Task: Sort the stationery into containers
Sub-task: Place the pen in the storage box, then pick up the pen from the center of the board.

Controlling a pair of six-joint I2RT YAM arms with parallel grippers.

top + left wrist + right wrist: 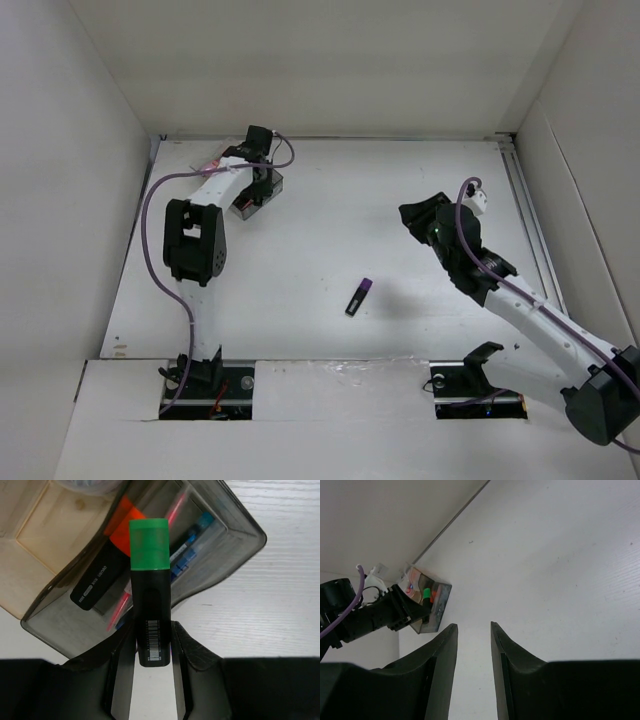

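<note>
- White worktop (pixel 330 200) with a faint wood grain in the left wrist view, boxed in by plain pale walls (pixel 300 60) at the far, left and right sides.
- Clear plastic box (pixel 240 535), square with low smoky walls, sits at the far-left corner; one compartment has a tan floor.
- Left gripper (pixel 151 635) is clamped on the stubby black green highlighter (pixel 150 595), which hangs over the box with its cap pointing away.
- Below it, in one compartment, lie the orange highlighter (pixel 107 565), the pink pen (pixel 118 611) and the bluish pen (pixel 192 540).
- Purple highlighter (pixel 358 296) lies alone mid-table, nearer the near edge.
- Right gripper (pixel 473 627) hovers toward the right edge, its fingers narrowly parted and holding nothing.
</note>
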